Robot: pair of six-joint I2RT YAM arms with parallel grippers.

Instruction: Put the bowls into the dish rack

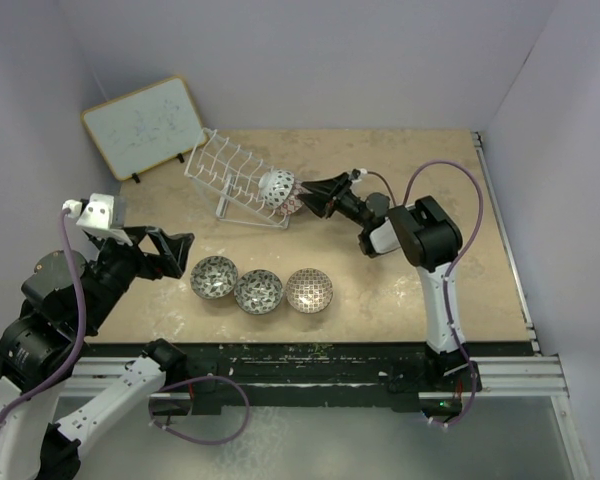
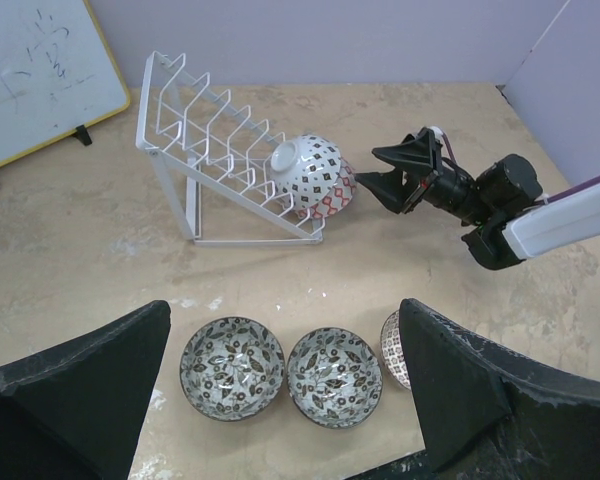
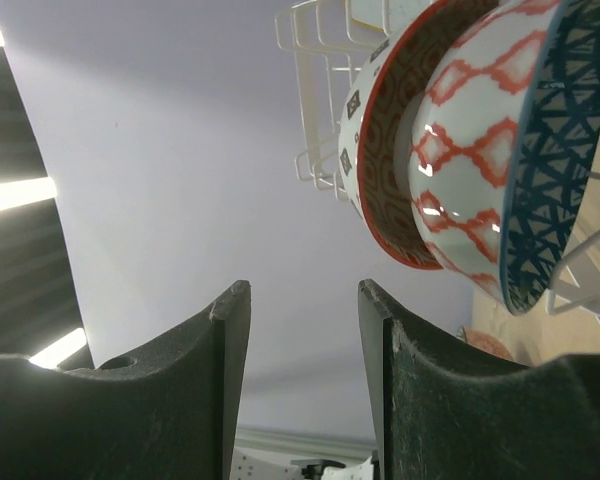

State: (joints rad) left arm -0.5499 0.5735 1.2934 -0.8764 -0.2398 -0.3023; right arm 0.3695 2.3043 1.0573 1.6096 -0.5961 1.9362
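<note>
On the table [image 1: 410, 290] the dish rack [image 1: 225, 172] stands far left, two bowls [image 2: 315, 175] nested at its right end; right gripper [image 1: 308, 197] just beside them, released, empty; left gripper [image 1: 185, 253] released, empty, left of three bowls [image 1: 259, 291] in a near row

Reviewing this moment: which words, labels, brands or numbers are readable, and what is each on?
Whiteboard: faint marker scribbles, too blurred to read.
Bowls: painted patterns only, no lettering.
Dish rack: bare white wire, no label visible.
Nothing legible in any view.
</note>
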